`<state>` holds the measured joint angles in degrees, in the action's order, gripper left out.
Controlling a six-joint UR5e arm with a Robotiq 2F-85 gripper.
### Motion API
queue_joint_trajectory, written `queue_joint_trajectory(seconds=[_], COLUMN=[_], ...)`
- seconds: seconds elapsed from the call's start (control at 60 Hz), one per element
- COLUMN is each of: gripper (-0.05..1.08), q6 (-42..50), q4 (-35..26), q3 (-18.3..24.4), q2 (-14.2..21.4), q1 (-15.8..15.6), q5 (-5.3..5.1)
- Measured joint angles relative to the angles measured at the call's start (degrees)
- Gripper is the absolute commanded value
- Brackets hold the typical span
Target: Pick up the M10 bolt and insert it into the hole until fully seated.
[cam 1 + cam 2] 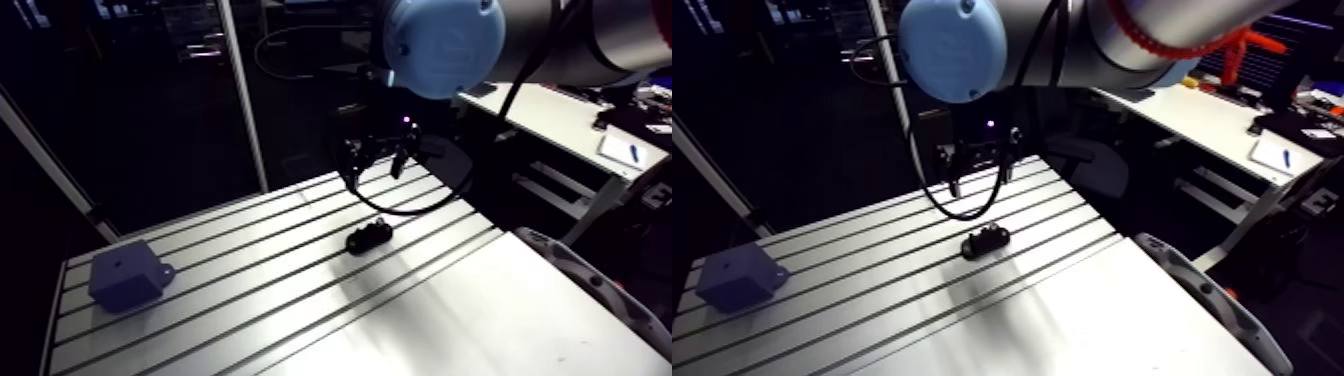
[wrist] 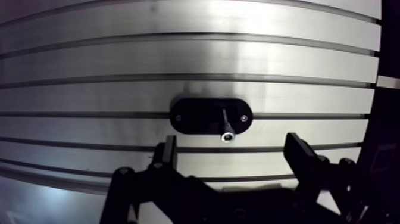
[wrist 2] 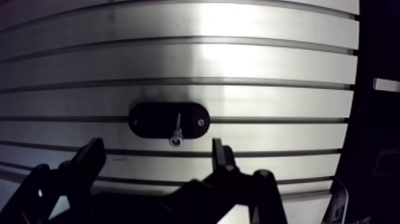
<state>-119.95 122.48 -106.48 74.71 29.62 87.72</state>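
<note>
Steel bolt (image 2: 225,122) in black holder (image 2: 196,116), just ahead of end effector (image 2: 233,148), fingers (image 2: 169,150) spread, empty

In the arm view the bolt (image 2: 227,127) is too small to tell from its black holder (image 1: 368,237), and the fingers (image 2: 169,156) are a dark blur. The desk (image 1: 300,300) runs off the lower edge. The blue block (image 1: 128,275) shows a small dark hole in its top.

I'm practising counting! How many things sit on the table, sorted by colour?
Black: 1, the holder
Silver: 1, the bolt
Blue: 1, the block
Total: 3
</note>
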Motion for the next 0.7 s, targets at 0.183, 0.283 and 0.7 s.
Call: queue_joint_trajectory(seconds=[0.183,0.283,0.7], gripper=[0.14,0.18,0.34], q6=[-0.17,-0.3,-0.75], q4=[2.19,2.9,3.99], q3=[-1.04,-1.53,-2.96], q2=[-0.78,-0.96,-1.14], q1=[0.34,0.4,0.45], q5=[0.08,0.1,0.21])
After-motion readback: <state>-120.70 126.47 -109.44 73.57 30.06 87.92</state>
